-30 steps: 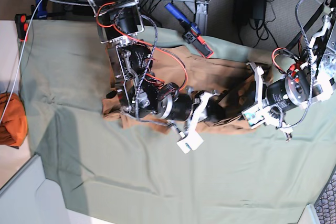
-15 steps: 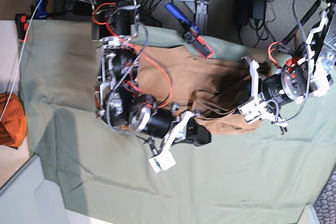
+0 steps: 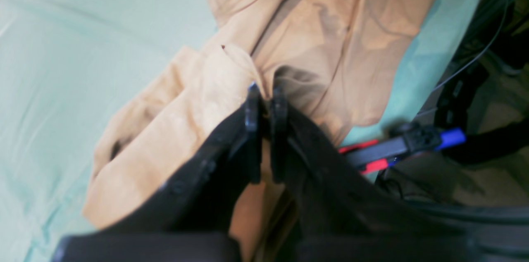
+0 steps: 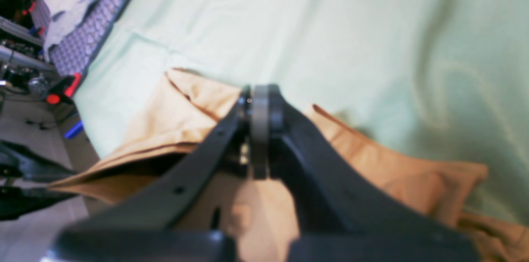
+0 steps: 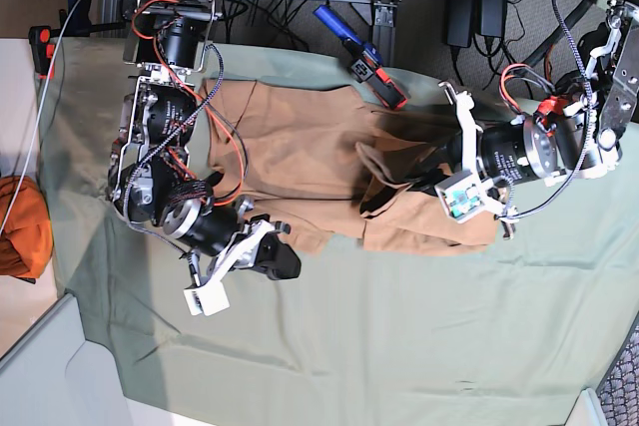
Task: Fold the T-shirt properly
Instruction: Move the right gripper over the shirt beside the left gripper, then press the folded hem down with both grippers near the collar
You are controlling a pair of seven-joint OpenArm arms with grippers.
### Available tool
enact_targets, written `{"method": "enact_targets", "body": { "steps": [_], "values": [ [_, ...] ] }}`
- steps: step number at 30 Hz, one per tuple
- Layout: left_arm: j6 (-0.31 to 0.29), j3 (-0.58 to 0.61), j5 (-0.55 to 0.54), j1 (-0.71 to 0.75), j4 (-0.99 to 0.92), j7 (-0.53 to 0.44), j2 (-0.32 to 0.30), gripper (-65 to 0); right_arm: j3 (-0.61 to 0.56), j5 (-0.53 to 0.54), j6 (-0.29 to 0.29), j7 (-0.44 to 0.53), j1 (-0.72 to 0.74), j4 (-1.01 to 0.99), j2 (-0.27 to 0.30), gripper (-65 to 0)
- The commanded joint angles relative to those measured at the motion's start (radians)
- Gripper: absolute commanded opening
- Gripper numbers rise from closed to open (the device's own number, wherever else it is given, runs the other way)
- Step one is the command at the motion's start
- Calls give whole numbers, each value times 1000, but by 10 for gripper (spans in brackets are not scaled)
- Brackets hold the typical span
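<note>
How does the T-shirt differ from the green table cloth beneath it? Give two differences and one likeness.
The T-shirt is tan; the table cloth is sage green. The T-shirt is bunched and partly lifted, pinched by the left gripper, while the table cloth lies spread flat and covers far more area. Both are soft, wrinkled fabric.

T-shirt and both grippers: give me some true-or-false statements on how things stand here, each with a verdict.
1. The left gripper is shut on the T-shirt. True.
2. The right gripper hangs open above bare cloth. False: it is shut but holds nothing.
3. The T-shirt lies on a sage-green table cloth. True.
4. The T-shirt is folded into a neat rectangle. False: it is bunched and wrinkled.
5. An orange cloth bundle lies on top of the T-shirt. False: it sits off the table cloth, apart.
</note>
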Motion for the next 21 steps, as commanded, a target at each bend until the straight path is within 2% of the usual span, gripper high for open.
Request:
{"method": "enact_targets", "body": {
  "steps": [1,5,8,17,21],
  "values": [
    [-19,-5,-18,-10,17,-21,0,-650,3,23,124,25,26,15,13,-650],
    [-20,-4,-18,-11,17,-21,12,-650,0,40,124,8,26,14,13,-650],
    [-20,-4,-17,-11,16,-22,12,-650,-19,137,126,-55,26,14,13,-650],
    [-23,-4,-9,-20,-38,-30,12,-650,-278,304,127,-192,-23,15,13,-650],
    [-23,-4,-8,-31,-65,-30,12,-650,-305,353,142,-224,-59,24,13,-650]
  ]
}}
